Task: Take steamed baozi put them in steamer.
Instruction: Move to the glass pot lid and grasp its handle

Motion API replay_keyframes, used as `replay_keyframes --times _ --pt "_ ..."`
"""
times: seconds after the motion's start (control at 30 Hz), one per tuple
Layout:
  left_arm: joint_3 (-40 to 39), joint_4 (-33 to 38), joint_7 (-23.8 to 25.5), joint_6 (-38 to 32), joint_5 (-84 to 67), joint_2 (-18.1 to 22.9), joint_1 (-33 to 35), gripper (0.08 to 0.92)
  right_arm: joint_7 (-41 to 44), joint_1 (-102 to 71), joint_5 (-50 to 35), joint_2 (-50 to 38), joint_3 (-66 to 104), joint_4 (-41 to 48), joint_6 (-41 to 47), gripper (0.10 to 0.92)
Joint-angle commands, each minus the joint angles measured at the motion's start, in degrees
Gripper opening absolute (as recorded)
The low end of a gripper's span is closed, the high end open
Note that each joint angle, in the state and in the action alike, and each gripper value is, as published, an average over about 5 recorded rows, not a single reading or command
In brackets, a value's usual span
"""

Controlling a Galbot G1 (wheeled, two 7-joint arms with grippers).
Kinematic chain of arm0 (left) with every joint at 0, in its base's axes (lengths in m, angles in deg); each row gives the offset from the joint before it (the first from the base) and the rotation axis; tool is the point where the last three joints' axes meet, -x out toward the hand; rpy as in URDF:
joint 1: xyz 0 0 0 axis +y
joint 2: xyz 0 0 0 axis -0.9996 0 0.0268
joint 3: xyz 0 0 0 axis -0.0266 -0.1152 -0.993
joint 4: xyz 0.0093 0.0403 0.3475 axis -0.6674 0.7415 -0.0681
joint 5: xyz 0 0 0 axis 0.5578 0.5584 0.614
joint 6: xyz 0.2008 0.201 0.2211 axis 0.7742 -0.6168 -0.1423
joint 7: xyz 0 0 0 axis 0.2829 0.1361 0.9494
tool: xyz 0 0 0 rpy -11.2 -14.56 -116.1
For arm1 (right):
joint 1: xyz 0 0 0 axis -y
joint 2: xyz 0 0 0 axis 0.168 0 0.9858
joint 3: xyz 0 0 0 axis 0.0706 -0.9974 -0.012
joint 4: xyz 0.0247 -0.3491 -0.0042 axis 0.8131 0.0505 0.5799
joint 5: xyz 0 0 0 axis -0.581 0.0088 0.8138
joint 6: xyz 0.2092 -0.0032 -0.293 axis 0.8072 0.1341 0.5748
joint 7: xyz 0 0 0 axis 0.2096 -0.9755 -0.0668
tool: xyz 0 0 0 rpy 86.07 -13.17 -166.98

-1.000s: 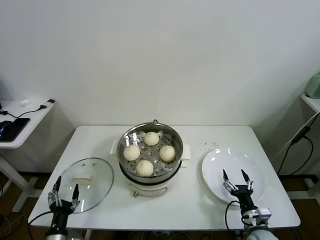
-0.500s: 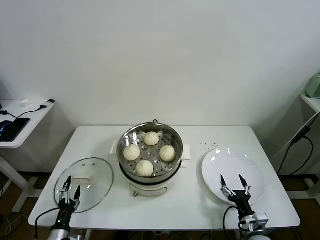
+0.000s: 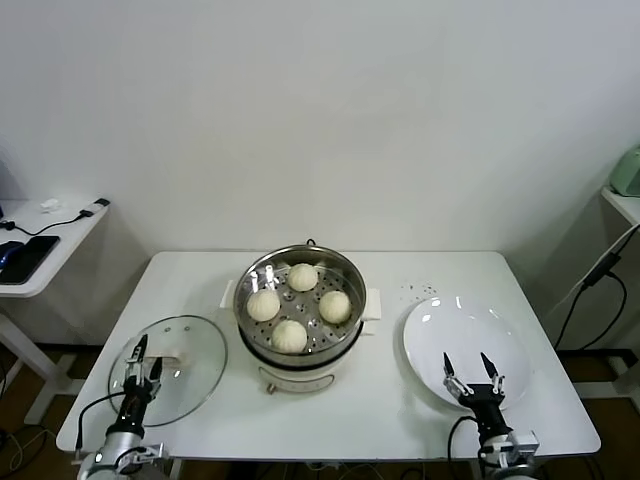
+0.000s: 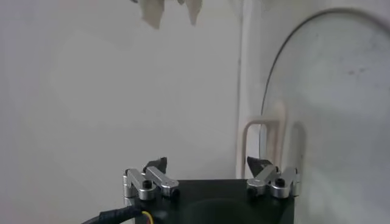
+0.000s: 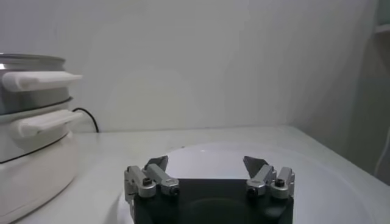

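Note:
Several pale baozi (image 3: 290, 335) lie in the shiny steel steamer (image 3: 257, 271) on its white cooker base (image 3: 297, 380) at the table's middle. My left gripper (image 3: 141, 361) is open and empty at the front left, over the near edge of the glass lid (image 3: 190, 375). My right gripper (image 3: 473, 372) is open and empty at the front right, over the near part of the white plate (image 3: 465, 330). The right wrist view shows its open gripper (image 5: 206, 164), the plate (image 5: 341, 189) and the steamer's side (image 5: 27, 67). The left wrist view shows its open gripper (image 4: 207, 164) and the lid's rim (image 4: 274, 67).
A side table (image 3: 45, 250) with a phone and cables stands at the far left. A cable (image 3: 590, 285) hangs at the right, beside the table's edge. The white wall is behind the table.
Only the left gripper has sunk toward the table top. The left one has shifted slightly right onto the lid's near edge. The baozi have not moved.

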Motion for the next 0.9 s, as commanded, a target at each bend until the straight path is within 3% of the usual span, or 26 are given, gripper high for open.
replay_keyframes --times 0.03,0.13,0.57,0.9 --pt "-0.44 -3.69 -0.37 0.09 -0.33 -0.56 -2.37 0.82 0.1 -0.09 0.66 0.12 -0.01 -0.31 0.1 0.823" --pt "-0.65 -3.86 -0.64 -0.02 -0.28 -0.46 -2.02 0.782 0.09 0.01 0.79 -0.07 -0.3 -0.6 0.35 0.823" --pt "-0.92 -5.55 -1.84 -0.79 0.73 0.03 -2.03 0.41 0.0 0.58 0.84 -1.33 -0.83 -1.14 1.62 0.823" --pt "1.22 2.72 0.13 -0.77 -3.5 0.15 0.35 0.145 0.03 0.51 0.96 -1.07 -0.59 -1.29 1.68 0.823"
